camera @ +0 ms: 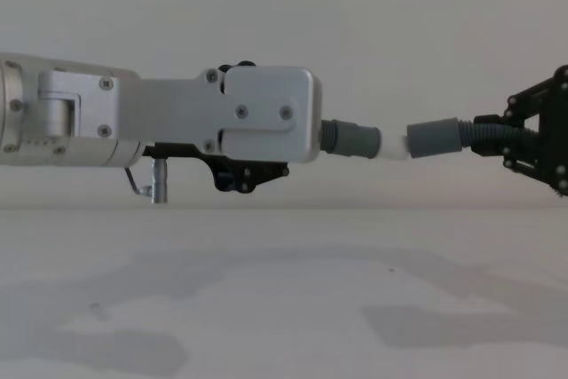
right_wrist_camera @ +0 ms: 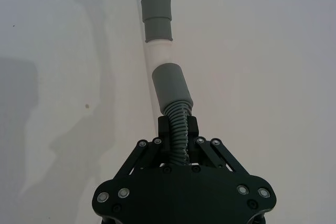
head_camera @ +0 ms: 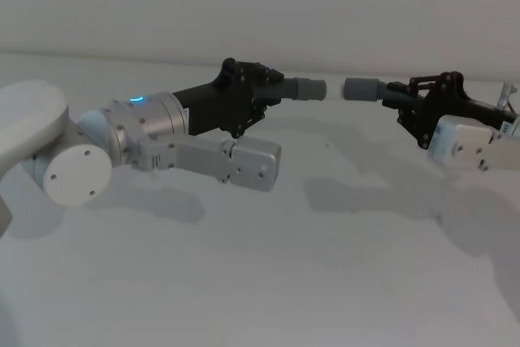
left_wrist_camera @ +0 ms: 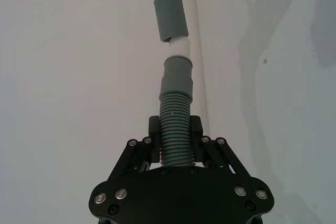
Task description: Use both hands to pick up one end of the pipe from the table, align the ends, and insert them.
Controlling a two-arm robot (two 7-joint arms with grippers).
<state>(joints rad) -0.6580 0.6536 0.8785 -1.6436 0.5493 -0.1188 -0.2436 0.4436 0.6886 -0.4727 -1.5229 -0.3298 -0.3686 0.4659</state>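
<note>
Two cuffs, each clamped in a tool — left tool (head_camera: 262, 95), right tool (head_camera: 406, 101) — were held end to end, nearly coaxial, slightly apart

Two dark grey ribbed pipe pieces (head_camera: 305, 88) (head_camera: 363, 88), one white-tipped, in black tools over a white table (head_camera: 260, 282).

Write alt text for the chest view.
Two grey pipe pieces are held in mid-air, end to end, a small gap between them, above a white table. The left gripper holds the left pipe, which has a white tip; the right gripper holds the right pipe.
</note>
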